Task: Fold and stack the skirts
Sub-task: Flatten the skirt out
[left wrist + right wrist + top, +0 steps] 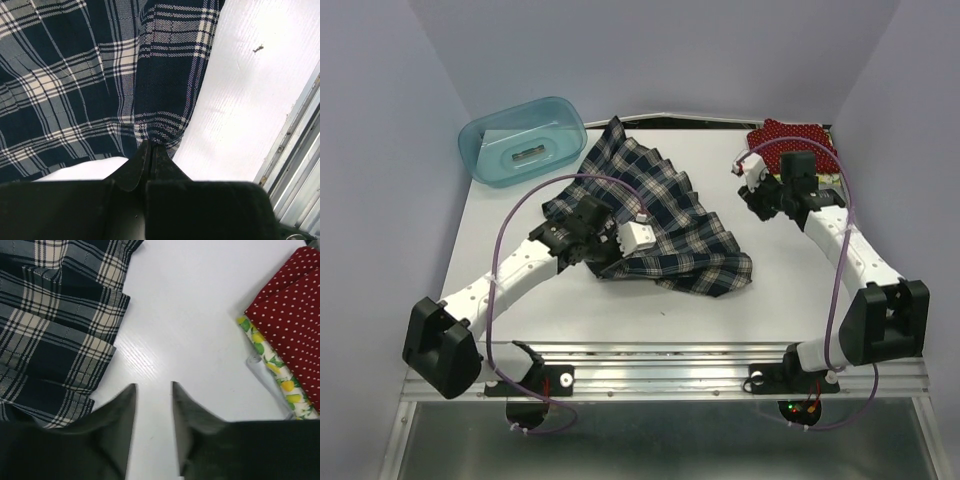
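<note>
My left gripper (150,148) is pinched shut on the near left edge of the plaid skirt (665,215), which lies spread out in the middle of the tabletop (790,300). My right gripper (152,386) hangs with its fingers apart and holds nothing. It is between the plaid skirt and the red dotted skirt (292,300). I think it should grab the far edge, then both should lift evenly. I see no words to read.

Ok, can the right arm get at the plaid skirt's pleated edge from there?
Probably yes: the right gripper is open over the table, and the plaid skirt lies just beside it, nothing between.
</note>
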Controlling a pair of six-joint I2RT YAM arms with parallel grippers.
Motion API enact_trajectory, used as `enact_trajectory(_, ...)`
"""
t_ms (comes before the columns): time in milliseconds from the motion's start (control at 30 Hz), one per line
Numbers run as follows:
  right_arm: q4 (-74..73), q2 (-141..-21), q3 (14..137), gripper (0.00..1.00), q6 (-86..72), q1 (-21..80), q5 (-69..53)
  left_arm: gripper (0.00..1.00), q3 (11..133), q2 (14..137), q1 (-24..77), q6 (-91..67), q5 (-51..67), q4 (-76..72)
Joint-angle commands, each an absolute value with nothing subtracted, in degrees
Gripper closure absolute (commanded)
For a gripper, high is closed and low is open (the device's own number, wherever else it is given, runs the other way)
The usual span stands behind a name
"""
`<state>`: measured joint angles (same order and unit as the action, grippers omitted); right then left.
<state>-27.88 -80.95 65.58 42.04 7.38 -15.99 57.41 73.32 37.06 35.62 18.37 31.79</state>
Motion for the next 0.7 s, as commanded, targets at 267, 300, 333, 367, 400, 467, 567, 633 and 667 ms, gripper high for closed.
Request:
enact_trajectory(267,-45.95,-82.79,56.43,0.24,42.97,0.0,-37.96,1.0,68.53,87.68,20.22,34.02,34.34,37.26)
enact_trajectory(300,-46.58,-82.71,56.16,0.24,43.41,0.0,-38.66,1.0,69.69,89.28,19.26,33.14,35.58,37.7)
enact_trajectory(333,-46.84,-82.62,55.81,0.24,43.5,0.0,-39.19,1.0,70.83,92.6,18.29,32.35,36.55,37.62)
enact_trajectory(367,-46.85,-82.27,55.72,0.24,44.11,-0.52,-39.55,1.0,73.28,94.38,16.37,31.65,38.91,37.7)
enact_trajectory(400,-46.93,-81.92,55.46,0.24,44.38,-0.53,-40.42,1.0,74.69,95.96,15.48,30.77,39.81,38.14)
enact_trajectory(467,-48.33,-81.57,55.46,0.24,47.0,-1.05,-41.65,1.0,77.68,100.26,13.64,29.27,41.47,37.97)
enact_trajectory(567,-49.57,-81.13,54.94,0.25,49.03,-1.05,-46.47,1.0,79.8,104.57,12.13,27.61,42.1,37.71)
enact_trajectory(633,-47.92,-79.55,53.01,0.26,48.96,-1.05,-50.16,1.0,80.94,107.3,10.38,26.55,42.01,37.71)
enact_trajectory(667,-46.68,-78.76,52.13,0.27,48.69,-1.05,-50.97,1.0,81.12,108.1,9.68,26.02,42.1,37.53)
